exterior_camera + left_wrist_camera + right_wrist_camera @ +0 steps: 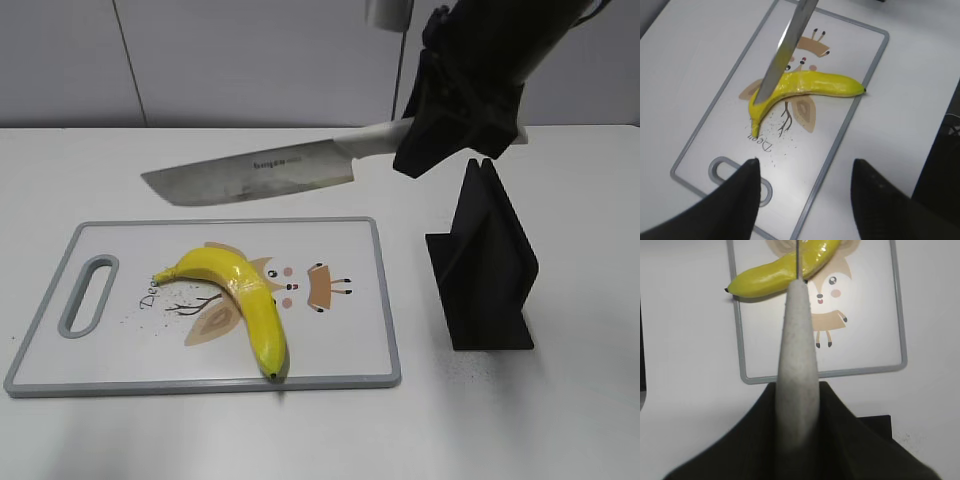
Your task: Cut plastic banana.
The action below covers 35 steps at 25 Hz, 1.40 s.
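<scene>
The plastic banana (pixel 240 298) is glossy yellow and lies whole on the white cutting board (pixel 345 345), stem end to the left. It also shows in the left wrist view (pixel 820 85) and the right wrist view (pixel 767 279). My right gripper (pixel 445 125) is shut on the grey handle (pixel 799 340) of a large knife (pixel 250 172). The blade hangs level in the air above the board's far edge and does not touch the banana. My left gripper (pixel 806 161) is open and empty, above the board's handle-hole end (pixel 720 167). It is out of the exterior view.
A black knife stand (pixel 485 270) stands on the white table right of the board. The board has a grey rim (pixel 385 300), a handle slot (pixel 88 295) at its left end and a cartoon deer print (pixel 832 300).
</scene>
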Available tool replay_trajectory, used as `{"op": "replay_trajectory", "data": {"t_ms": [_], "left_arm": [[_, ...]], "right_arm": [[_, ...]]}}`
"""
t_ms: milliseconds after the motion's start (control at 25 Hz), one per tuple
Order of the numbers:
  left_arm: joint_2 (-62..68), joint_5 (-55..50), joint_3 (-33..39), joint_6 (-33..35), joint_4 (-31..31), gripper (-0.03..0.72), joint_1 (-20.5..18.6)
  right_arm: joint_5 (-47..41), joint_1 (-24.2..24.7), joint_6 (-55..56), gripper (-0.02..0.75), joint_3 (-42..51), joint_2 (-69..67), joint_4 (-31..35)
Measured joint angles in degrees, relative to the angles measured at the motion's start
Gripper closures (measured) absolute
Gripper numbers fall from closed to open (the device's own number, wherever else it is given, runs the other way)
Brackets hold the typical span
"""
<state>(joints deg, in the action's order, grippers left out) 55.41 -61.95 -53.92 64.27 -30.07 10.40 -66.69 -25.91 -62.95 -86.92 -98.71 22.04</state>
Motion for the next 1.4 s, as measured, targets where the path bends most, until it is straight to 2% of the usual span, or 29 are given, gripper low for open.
{"op": "replay_trajectory", "data": {"t_ms": [120,240,360,560,640,720,880,960,1200,1400], "left_arm": [[8.22,-0.96,-5.41,1.58,0.18,0.135,3.69],[15.61,-1.21,-9.55,2.03,0.43,0.138,5.72],[21.44,-1.33,-12.12,2.06,0.56,0.143,6.12],[26.59,-1.33,-13.11,3.50,0.77,0.155,6.12],[27.47,-1.17,-13.11,3.81,1.27,0.207,6.12],[28.19,-0.82,-13.12,3.96,1.65,0.302,6.12],[29.38,0.13,-13.17,4.19,2.16,0.555,6.12],[29.71,0.49,-13.17,4.57,2.58,0.635,6.12],[31.26,2.26,-13.17,5.52,4.51,0.649,6.18],[35.90,9.11,-11.70,6.03,4.60,0.649,6.18]], "right_arm": [[-0.59,-1.12,-3.03,0.576,-0.95,-1.75,1.29],[-0.64,-2.08,-5.69,0.577,-1.08,-2.66,3.71],[-0.32,-2.54,-6.63,0.577,-1.08,-3.42,6.57],[1.40,-2.61,-6.86,0.577,-1.08,-3.49,7.57],[1.61,-2.61,-6.86,0.577,-1.08,-3.49,7.57],[1.85,-2.61,-6.90,0.577,-1.08,-3.49,8.02],[2.48,-2.61,-7.17,0.577,-1.08,-3.57,9.65],[2.94,-2.61,-7.45,0.577,-1.13,-3.75,9.83],[4.40,-2.61,-7.80,0.577,-1.37,-6.15,9.89],[7.47,-2.61,-4.20,0.575,-1.48,-10.20,5.41]]}}
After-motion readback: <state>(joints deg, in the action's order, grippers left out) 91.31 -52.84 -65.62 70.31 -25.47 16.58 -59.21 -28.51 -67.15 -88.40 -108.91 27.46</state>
